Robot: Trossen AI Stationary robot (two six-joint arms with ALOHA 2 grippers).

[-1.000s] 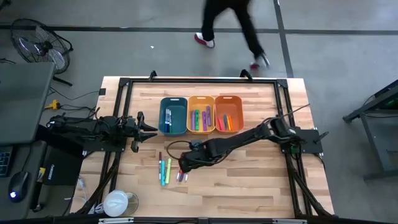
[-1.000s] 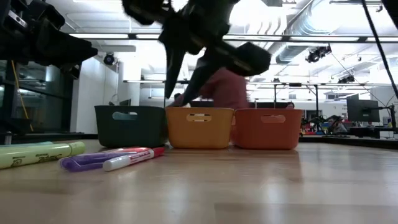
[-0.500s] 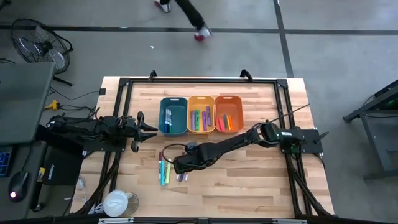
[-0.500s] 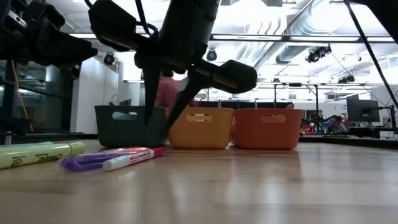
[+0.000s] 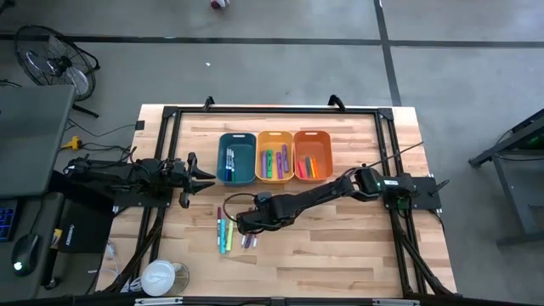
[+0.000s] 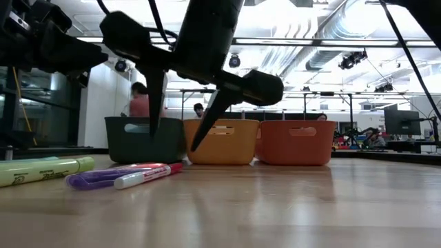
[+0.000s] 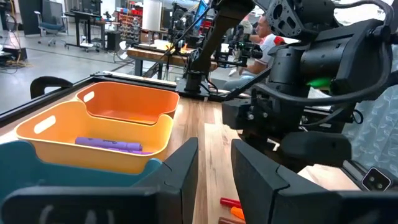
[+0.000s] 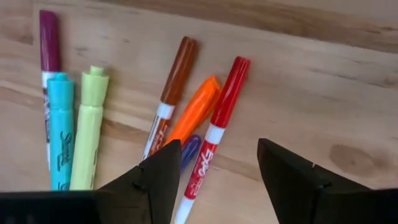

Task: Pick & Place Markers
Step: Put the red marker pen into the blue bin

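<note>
Several loose markers lie flat on the wooden table. The right wrist view shows a red marker (image 8: 219, 124), an orange one (image 8: 196, 109), a brown one (image 8: 171, 93), a green highlighter (image 8: 87, 127) and a teal one (image 8: 60, 134). My right gripper (image 8: 214, 186) hovers open just above them, pointing steeply down, with the red marker under the gap between its fingers. In the low view its fingertips (image 6: 153, 131) are clear of the table. My left gripper (image 5: 200, 176) waits open at the table's left, level, holding nothing. More markers lie in the bins.
Three bins stand in a row at the far middle: teal (image 5: 223, 158), yellow-orange (image 5: 259, 156) and orange (image 5: 327, 155). A clear cup (image 5: 161, 276) sits at the near left corner. A black frame rail (image 5: 272, 110) borders the table. People (image 6: 140, 103) show in the room behind.
My right gripper has moved toward the table's left edge and down over the loose markers, rolling a little. Its fingers have spread from nearly shut to about half open. The markers have stayed put. A person walking past the far side has almost left the high view.
</note>
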